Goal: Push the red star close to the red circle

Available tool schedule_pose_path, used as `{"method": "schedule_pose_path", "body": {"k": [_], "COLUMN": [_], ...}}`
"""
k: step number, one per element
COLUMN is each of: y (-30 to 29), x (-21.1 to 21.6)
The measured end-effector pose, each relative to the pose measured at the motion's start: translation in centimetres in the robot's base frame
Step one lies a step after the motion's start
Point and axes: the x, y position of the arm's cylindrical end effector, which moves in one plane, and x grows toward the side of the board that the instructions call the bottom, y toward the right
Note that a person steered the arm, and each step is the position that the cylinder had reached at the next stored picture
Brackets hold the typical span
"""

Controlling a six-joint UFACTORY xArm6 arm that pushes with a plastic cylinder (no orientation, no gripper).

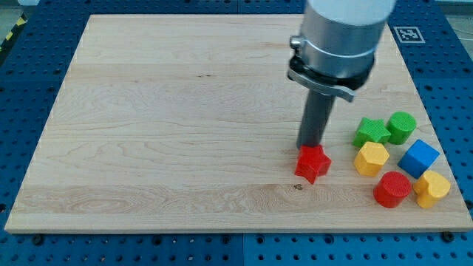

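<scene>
Entry: rod, no fingers to open or close; tip (309,147) is touching red star (312,163) at its top-left edge. Step: pushing under way. Next: driving star rightward-down toward red circle (392,189), lying to the star's right on the desk (162,125).

Red star (312,163), small five-pointed block, flat on wooden board (185,111), toward board's lower right, red circle (392,189), short cylinder, upright, near board's lower-right corner, apart from star
</scene>
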Motion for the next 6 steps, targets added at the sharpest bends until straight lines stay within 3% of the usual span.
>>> {"method": "schedule_pose_path", "body": {"k": [1, 4, 6], "y": [-0.1, -9.2, -5.2], "x": [1.2, 0.7, 3.1]}}
